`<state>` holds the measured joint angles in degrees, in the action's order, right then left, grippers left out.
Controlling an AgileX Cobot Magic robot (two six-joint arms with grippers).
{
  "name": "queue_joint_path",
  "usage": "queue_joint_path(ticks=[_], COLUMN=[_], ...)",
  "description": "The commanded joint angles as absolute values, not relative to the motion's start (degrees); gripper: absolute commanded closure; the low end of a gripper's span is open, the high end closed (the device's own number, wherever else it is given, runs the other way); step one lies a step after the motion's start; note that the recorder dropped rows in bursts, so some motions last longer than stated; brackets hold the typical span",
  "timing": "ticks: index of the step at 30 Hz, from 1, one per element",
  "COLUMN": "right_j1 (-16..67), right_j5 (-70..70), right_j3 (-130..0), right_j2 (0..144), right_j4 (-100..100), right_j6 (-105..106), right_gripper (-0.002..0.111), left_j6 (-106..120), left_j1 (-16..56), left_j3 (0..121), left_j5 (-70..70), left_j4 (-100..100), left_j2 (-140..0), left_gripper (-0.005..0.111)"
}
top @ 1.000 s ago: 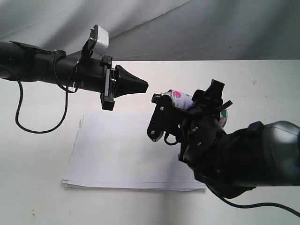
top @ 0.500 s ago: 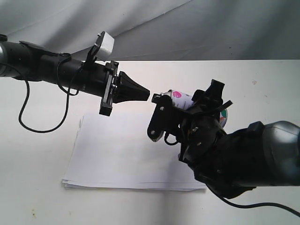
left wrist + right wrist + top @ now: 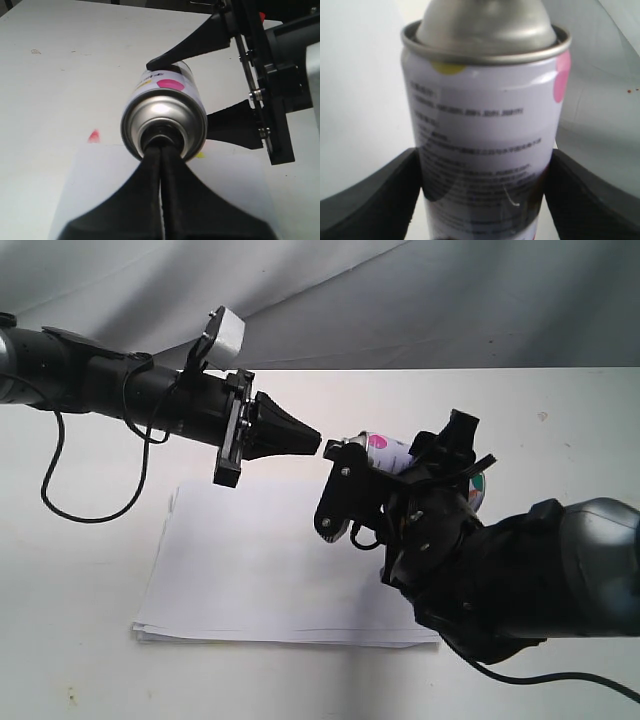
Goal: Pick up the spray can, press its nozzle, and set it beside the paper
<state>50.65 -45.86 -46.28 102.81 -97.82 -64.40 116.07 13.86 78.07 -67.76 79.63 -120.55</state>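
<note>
The spray can [image 3: 384, 448] hangs tilted above the table, domed top toward the left, with my right gripper [image 3: 396, 464] shut on its body. In the right wrist view the can [image 3: 485, 135] with its white text label fills the space between the two black fingers [image 3: 375, 195]. My left gripper [image 3: 314, 440] is shut, its tip at the can's top. In the left wrist view the closed fingertips [image 3: 161, 146] line up with the centre of the silver dome [image 3: 165, 112] and cover the nozzle. The white paper [image 3: 260, 570] lies flat below, with its yellow tab [image 3: 200, 155] showing.
A grey cloth backdrop [image 3: 430, 300] hangs behind the white table [image 3: 80, 580]. A small red mark [image 3: 93, 135] lies on the table near the paper's edge. The left arm's cable [image 3: 45, 480] loops down on the left.
My left gripper has moved right, closing the gap to the can's top, and is still moving. The right gripper and can have not moved.
</note>
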Motion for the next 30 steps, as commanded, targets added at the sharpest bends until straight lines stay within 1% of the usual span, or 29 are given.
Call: queue_joint_path(ticks=[1,4,30], right_j1=[50.8,50.8,50.8], right_j5=[-48.2,-48.2,-48.2], right_j3=[-46.8,-46.8,-46.8], right_j2=[102.3,102.3,102.3], right_j4=[-99.9,-99.9,-99.9], right_j6=[-64.2,-64.2,-64.2], right_gripper=[0.108,0.108,0.108], left_j6=[115.7,115.9,115.6], left_j1=[16.3,17.3,17.3], left_j3=[78.3,78.3,78.3], left_j5=[-65.3,-63.3,-64.5], left_j4=[80.3,80.2,79.9], left_j2=[-120.9,-120.9,-120.9], left_gripper=[0.107,0.107,0.107])
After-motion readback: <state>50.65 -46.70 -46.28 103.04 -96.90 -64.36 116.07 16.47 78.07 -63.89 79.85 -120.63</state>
